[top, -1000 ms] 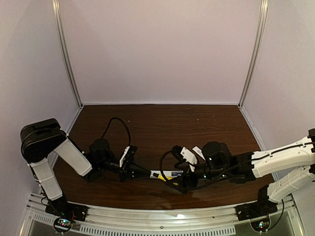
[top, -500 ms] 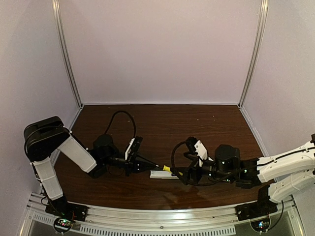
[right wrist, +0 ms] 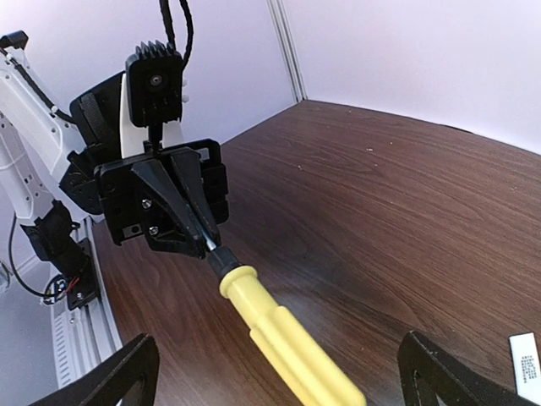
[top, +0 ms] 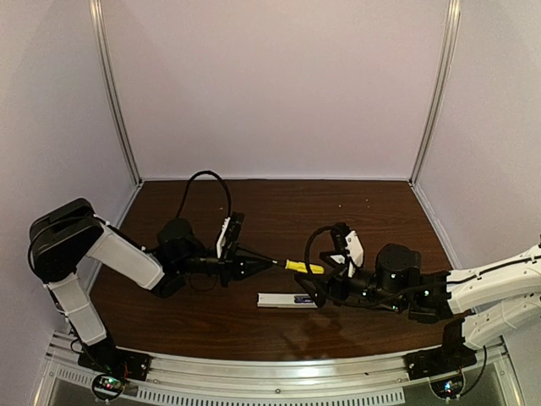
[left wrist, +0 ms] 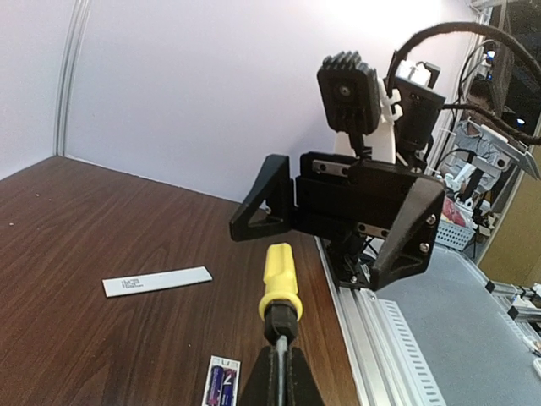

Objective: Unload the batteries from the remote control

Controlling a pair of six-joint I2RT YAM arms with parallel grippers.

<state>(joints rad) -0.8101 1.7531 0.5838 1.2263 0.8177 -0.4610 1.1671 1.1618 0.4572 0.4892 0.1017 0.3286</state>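
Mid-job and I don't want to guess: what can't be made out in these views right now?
Screwdriver tip: hidden inside the shut left gripper, every view.
Batteries: too small to count in the top view; the left wrist view's bottom edge cuts off the remote control.
Cover strip: apparently under the right arm in the top view; cropped by the right wrist view's right edge.

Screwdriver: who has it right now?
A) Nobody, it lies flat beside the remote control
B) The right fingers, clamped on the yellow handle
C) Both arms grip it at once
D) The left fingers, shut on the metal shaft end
D: the left gripper has its fingers shut on the shaft end of the screwdriver, while the right gripper stands wide open, its fingers either side of the yellow handle without touching it.
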